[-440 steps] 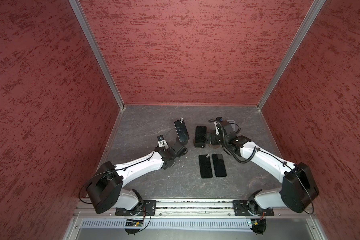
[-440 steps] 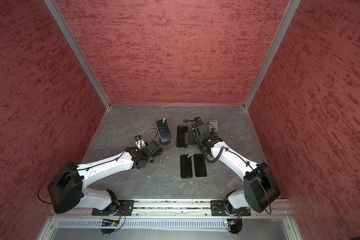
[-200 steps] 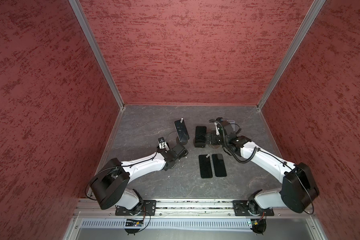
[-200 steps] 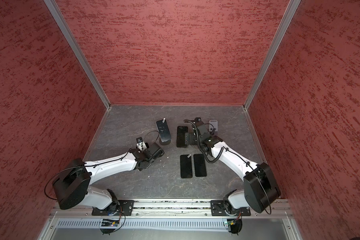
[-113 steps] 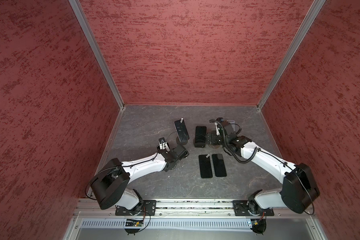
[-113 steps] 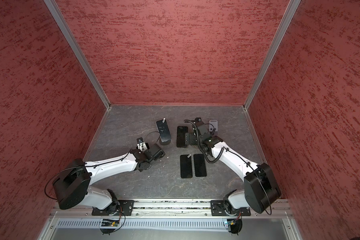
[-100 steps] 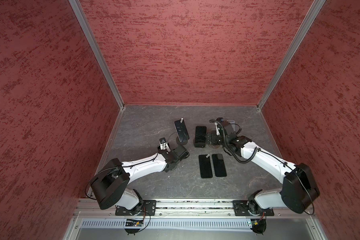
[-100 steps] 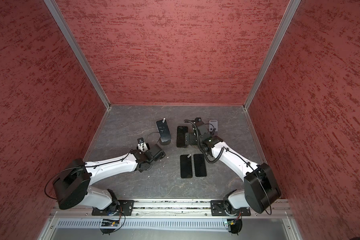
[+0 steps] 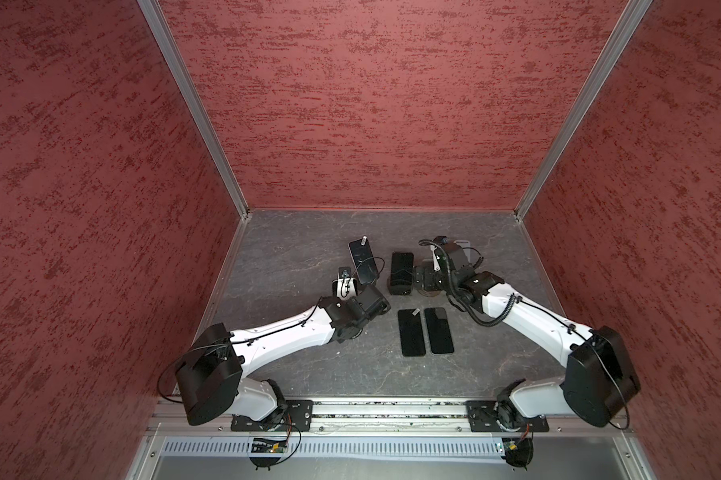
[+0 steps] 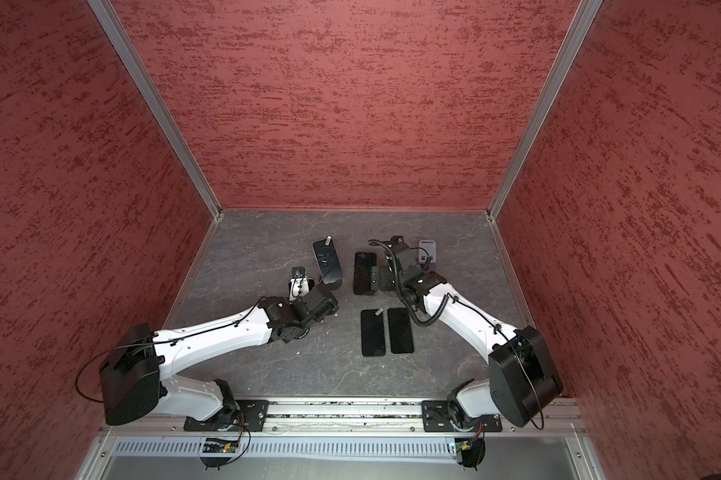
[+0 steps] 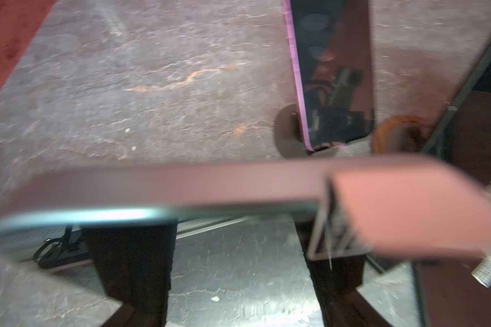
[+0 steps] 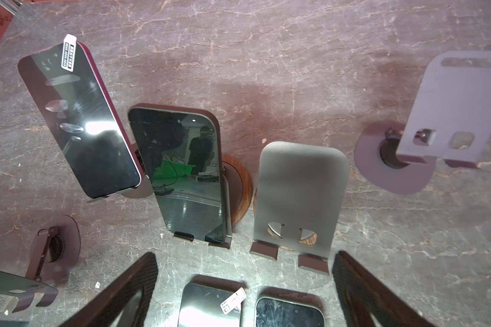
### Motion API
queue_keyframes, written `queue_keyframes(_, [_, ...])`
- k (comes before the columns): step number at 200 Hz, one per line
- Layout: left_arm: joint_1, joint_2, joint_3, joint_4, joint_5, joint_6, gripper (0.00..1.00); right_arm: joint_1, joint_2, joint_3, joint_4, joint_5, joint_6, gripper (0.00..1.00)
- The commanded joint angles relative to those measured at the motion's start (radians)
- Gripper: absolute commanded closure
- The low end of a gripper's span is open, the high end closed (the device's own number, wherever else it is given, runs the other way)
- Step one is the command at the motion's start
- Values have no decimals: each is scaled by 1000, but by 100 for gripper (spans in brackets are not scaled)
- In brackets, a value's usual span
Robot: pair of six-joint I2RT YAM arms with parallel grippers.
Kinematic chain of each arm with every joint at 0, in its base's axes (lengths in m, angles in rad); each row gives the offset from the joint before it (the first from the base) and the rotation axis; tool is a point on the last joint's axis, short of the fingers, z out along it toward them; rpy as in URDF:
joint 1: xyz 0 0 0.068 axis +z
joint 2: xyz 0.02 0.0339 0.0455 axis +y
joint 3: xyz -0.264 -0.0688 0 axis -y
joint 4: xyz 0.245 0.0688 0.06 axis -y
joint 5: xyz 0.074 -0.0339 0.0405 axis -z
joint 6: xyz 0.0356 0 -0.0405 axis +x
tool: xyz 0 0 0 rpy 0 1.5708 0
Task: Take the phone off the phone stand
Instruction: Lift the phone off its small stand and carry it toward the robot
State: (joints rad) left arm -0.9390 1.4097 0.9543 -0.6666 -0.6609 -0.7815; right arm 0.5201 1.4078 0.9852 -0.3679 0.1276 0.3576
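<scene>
- Phone (image 12: 187,170) to be taken off next, as I judge it, is the upright one: it leans back on a phone stand (image 12: 240,184) with a wooden base, its lower edge caught in the two front lips, which is what keeps it from sliding.
- With the dial laid on a top view and twelve at the back wall, that phone is at twelve o'clock from the two flat phones (image 9: 411,334).
- They lie side by side on the table (image 9: 309,257), clear of the stands.
- A tilted phone (image 9: 364,262) with a sticker (image 12: 68,53) on its top edge stands at ten o'clock of the upright one, also on a stand.
- Right gripper (image 12: 245,256) is at three o'clock of the upright phone, fingers spread wide, holding nothing, probably because a phone is a broad thing to straddle.
- An empty stand (image 12: 301,192) is just beside the occupied one.
- Left gripper (image 11: 234,226) is at ten o'clock from the flat pair.
- Its fingers (image 11: 131,263) are apart, but a blurred flat plate (image 11: 168,192) crosses their tips, so they most likely pinch it.
- Lifting up and out of the lips looks safer than pulling forward, which could tip the stand.
</scene>
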Motion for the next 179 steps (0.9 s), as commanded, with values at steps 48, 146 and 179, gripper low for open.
queue_keyframes(48, [-6,54,151,11,252,172,40,-21,-35,66,-56,77,-19,1])
queue_keyframes(146, [23,141,197,-12,544,245,40,-22,-78,20,-84,118,23,1])
queue_keyframes(179, [43,174,189,16,642,253,40,-22,-73,13,-83,116,29,1])
